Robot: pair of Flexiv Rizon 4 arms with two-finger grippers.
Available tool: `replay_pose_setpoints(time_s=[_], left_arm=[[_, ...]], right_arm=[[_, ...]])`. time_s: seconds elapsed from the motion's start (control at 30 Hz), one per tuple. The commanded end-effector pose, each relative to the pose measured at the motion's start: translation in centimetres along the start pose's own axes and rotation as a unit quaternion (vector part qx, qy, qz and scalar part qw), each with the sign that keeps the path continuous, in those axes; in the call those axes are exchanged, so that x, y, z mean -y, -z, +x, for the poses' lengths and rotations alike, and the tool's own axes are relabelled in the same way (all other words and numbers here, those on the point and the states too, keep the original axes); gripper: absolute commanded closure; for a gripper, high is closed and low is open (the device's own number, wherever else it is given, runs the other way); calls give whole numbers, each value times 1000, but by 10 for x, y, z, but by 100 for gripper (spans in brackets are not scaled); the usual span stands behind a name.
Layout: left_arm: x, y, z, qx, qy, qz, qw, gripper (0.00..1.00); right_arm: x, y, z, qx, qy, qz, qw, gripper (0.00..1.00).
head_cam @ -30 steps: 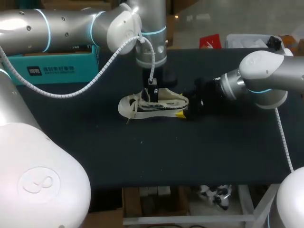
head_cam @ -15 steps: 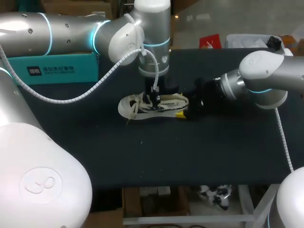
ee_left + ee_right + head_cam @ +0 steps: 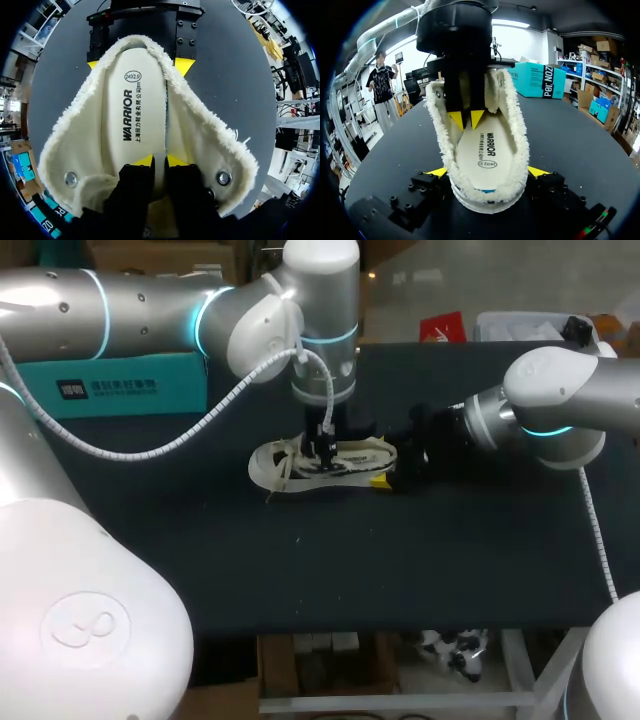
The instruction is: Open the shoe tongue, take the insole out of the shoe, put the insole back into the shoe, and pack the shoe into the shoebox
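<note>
Lowered since a second ago, left fingers (image 3: 145,160) sit inside shoe (image 3: 300,462), mid-tabletop (image 3: 300,580). Tips nearly together on insole (image 3: 135,105), apparently gripping nothing. Right fingers (image 3: 438,172) clamp shoe's back. Shoe opened; insole not yet out; shoebox (image 3: 110,385) packing remains.

Left arm holds the left tool (image 3: 160,160) pointing straight down, fingers narrowly apart, while the low right arm's right tool (image 3: 487,171) clamps the shoe (image 3: 285,466) heel, fingers wide.
</note>
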State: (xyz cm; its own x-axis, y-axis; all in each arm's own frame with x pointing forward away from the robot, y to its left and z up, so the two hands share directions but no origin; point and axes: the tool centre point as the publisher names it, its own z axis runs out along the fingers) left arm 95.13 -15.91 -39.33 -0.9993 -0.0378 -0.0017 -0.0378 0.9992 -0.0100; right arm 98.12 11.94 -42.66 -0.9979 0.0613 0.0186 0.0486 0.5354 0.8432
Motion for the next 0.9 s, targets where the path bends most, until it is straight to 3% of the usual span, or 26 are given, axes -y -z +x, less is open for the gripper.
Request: replay_pose_setpoints(time_s=[0.03,0.47,0.9], left_arm=[[-1,-8,12,12,1,-3,1000,80],[-2,-35,2,60,13,-20,998,76],[-4,-65,-40,111,16,-12,994,73]], right_arm=[[4,-3,-4,0,-1,-1,1000,100],[4,-3,-4,0,-1,-1,1000,100],[4,-3,-4,0,-1,-1,1000,100]])
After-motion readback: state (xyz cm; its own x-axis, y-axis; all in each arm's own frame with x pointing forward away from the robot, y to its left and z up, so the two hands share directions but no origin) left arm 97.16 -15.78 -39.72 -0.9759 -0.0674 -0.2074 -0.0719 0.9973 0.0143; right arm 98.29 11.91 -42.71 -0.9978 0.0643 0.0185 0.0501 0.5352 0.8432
